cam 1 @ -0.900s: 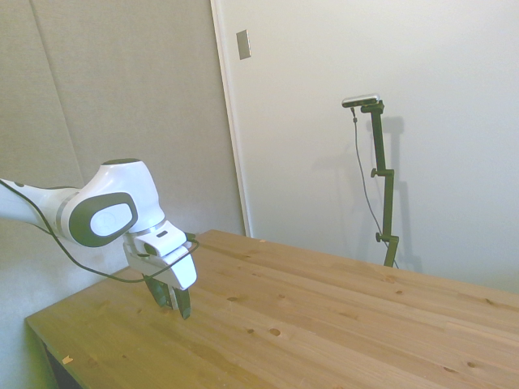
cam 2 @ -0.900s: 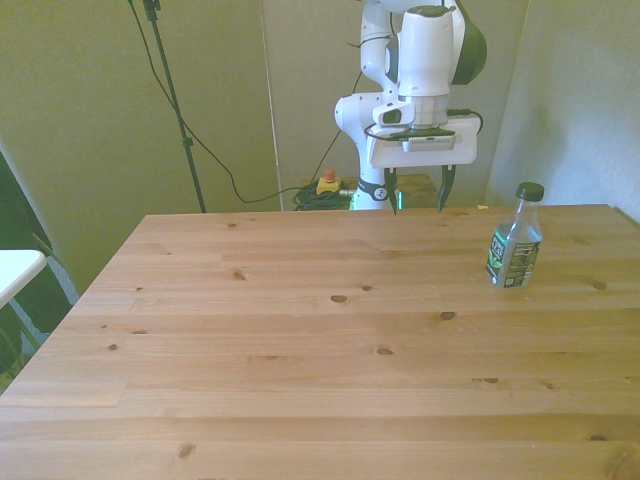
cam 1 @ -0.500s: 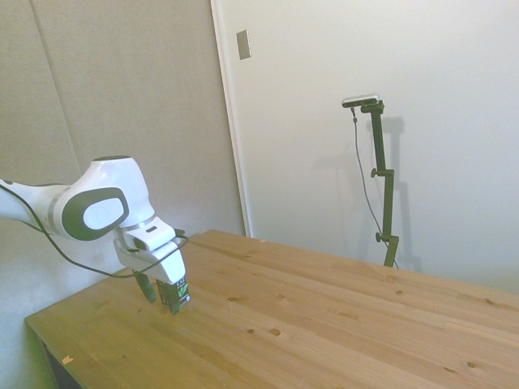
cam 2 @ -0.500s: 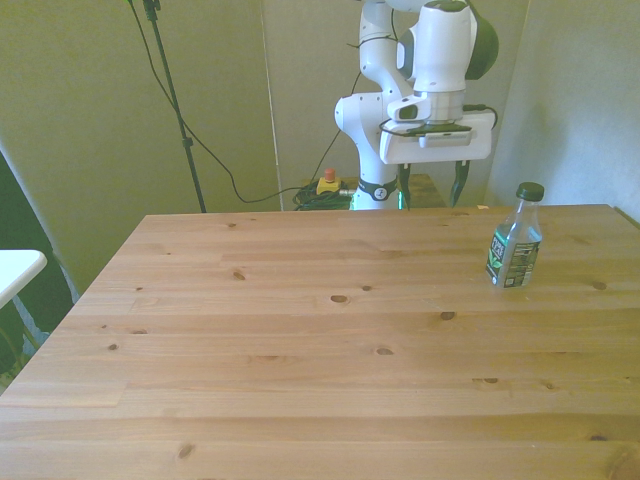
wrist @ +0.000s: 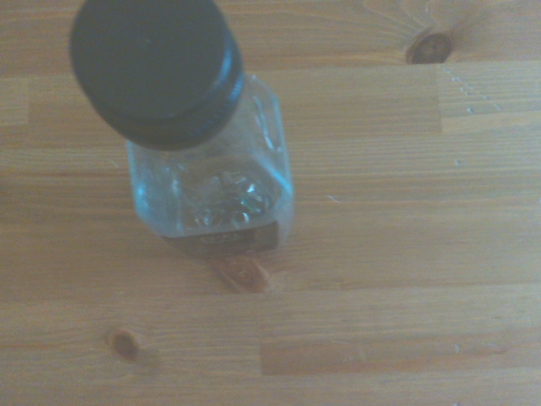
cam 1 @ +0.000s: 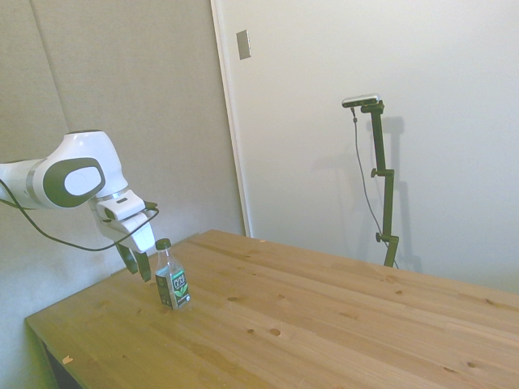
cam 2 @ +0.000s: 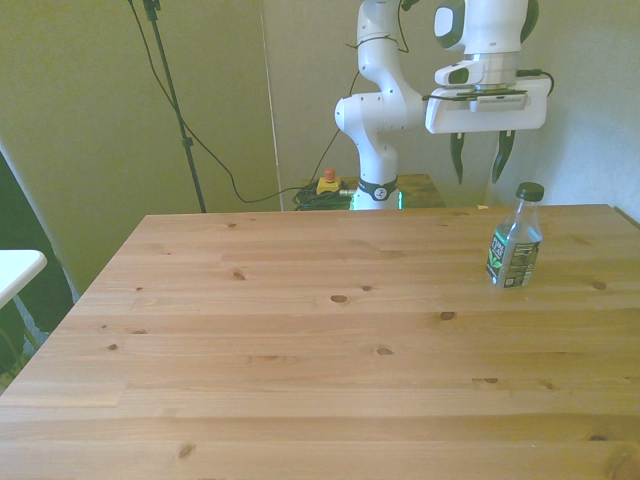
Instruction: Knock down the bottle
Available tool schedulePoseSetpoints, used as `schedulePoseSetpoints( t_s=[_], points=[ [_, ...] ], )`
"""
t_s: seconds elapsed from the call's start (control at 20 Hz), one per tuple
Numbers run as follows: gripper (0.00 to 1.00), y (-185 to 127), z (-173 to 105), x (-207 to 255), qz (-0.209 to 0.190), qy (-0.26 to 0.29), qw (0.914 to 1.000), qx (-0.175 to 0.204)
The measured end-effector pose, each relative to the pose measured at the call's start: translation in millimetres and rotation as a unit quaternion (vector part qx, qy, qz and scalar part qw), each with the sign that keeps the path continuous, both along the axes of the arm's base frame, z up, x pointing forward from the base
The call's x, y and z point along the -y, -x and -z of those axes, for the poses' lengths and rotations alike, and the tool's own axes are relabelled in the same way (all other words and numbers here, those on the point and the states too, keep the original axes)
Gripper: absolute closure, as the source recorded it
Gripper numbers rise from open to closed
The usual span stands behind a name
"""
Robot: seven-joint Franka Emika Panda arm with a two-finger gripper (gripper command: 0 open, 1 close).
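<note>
The bottle [cam 2: 515, 247] stands upright on the wooden table [cam 2: 300, 340], near the front view's right edge; it is clear plastic with a dark cap and a dark green label. It also shows in the side view, where the bottle [cam 1: 172, 280] is close to the table's left end. My gripper [cam 2: 478, 180] hangs open behind the bottle, fingertips at about cap height, touching nothing. In the side view the gripper [cam 1: 136, 270] is just left of the bottle, with a small gap. The wrist view looks down on the bottle [wrist: 211, 182] and its cap [wrist: 152, 68].
The table's edge [cam 2: 625, 215] runs close to the bottle on the front view's right, with a wall behind it. A white surface [cam 2: 15, 268] juts in at the front view's left. Cables and a red button [cam 2: 327, 178] sit behind the table.
The arm has risen and swung toward the front view's right, ending behind the bottle. In the side view it drew back to the left and uncovered the bottle. The bottle has not moved.
</note>
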State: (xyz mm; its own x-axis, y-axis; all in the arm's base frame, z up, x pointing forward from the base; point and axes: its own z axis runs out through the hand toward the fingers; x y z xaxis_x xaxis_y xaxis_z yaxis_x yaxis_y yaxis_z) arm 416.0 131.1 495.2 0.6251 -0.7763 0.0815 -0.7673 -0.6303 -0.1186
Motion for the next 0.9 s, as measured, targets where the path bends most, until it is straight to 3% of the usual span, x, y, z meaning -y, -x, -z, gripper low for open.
schedulePoseSetpoints(
  t_s=[0.6,0.9],
  points=[
    [1.0,-52.0,-6.6,-15.0,0.013,0.007,0.9999,0.003],
    [1.0,-94.3,-12.3,-33.8,0.033,0.013,0.9993,0.016]
  ],
)
